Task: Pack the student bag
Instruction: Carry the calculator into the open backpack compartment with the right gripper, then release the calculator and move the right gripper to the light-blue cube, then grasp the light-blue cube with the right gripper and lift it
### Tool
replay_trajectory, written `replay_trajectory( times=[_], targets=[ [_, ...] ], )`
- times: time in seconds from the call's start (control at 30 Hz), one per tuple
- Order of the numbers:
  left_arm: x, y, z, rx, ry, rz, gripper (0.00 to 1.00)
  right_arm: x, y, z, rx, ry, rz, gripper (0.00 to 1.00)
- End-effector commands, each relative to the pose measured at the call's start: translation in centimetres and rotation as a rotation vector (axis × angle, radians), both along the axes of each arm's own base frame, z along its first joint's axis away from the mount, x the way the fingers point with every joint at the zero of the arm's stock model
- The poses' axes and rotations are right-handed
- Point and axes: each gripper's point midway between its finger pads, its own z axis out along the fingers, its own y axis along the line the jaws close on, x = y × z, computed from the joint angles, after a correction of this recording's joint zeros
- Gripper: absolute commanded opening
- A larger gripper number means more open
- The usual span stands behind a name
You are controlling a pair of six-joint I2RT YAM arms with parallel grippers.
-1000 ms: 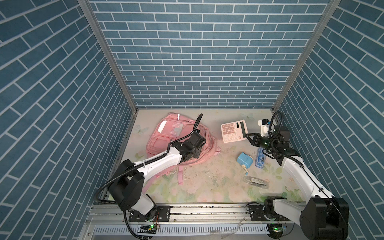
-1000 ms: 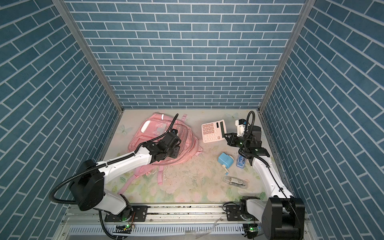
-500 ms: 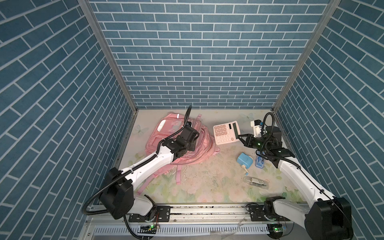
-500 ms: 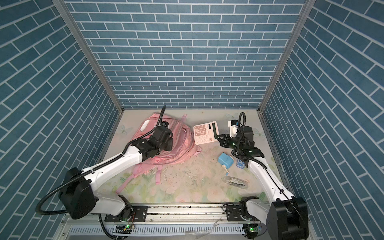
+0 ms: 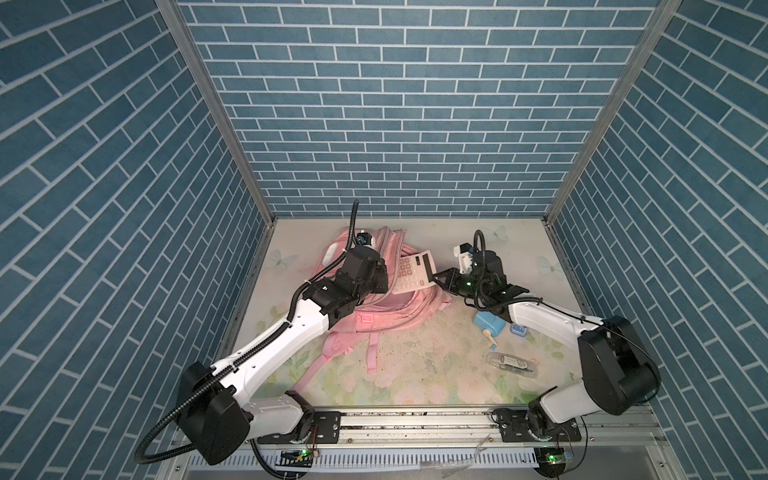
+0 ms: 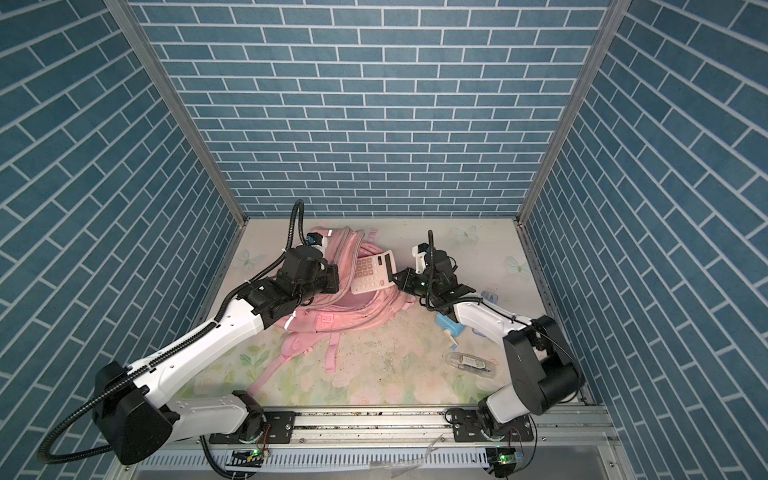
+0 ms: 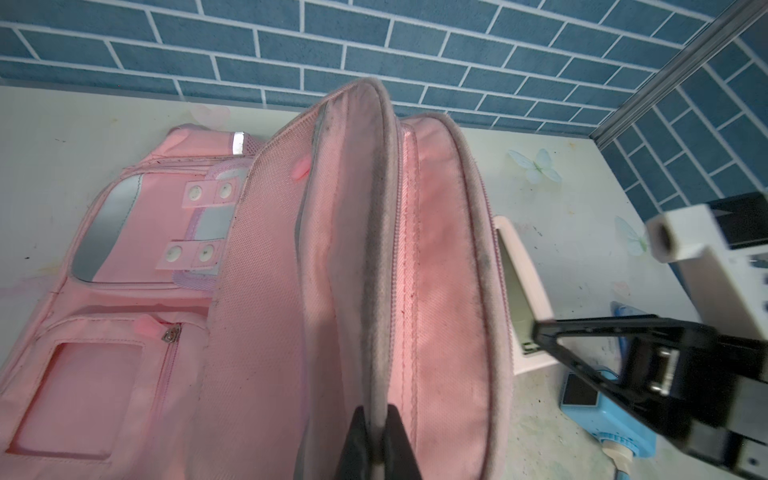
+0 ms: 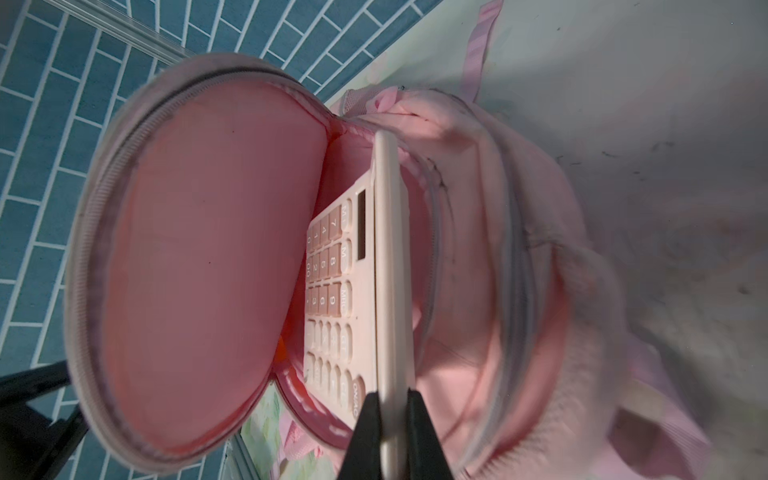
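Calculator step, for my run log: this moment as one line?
left gripper: shut on student bag flap | right gripper: shut on calculator | calculator: at bag opening, not released

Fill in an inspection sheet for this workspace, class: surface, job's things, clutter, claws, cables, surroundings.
Surface: floral mat, speckled with dirt.
Job's things: pink student bag lies unzipped, flap raised; calculator tilted at its mouth.
Clutter: blue gadget, clear case, apart from the bag.
Claws: left claw shut on the flap's edge; right claw shut on the calculator.
Cables: black hose along each arm.
Surroundings: blue brick-pattern walls.
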Motion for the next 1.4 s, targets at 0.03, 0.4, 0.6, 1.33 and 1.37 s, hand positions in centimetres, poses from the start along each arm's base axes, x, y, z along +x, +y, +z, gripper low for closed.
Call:
replay_trajectory(
  times=[0.03, 0.4, 0.6, 1.33, 1.37],
  targets=[
    [0.6, -1.1, 6.2, -0.190, -0.156, 0.000, 0.00, 2.9, 3.8, 2.4, 0.169, -0.020, -0.058, 0.00],
    [0.5, -0.3, 5.3, -0.186, -0.146, 0.015, 0.00, 4.6, 6.5, -1.1, 0.078, 0.052, -0.051, 0.52],
    [0.6, 0.6, 4.0, -0.173, -0.129, 0.020, 0.00, 3.9, 1.1, -0.5, -0.120, -0.006, -0.070, 0.62],
    [-0.9, -4.2, -8.0, -0.115, 0.118, -0.164, 0.00, -7.5, -17.4, -5.2, -0.957, 0.139, 0.130, 0.83],
    [-0.8, -4.4, -8.2, -0.114, 0.125, -0.167, 0.00, -7.5, -17.5, -5.5, -0.956, 0.148, 0.130, 0.83]
  ],
)
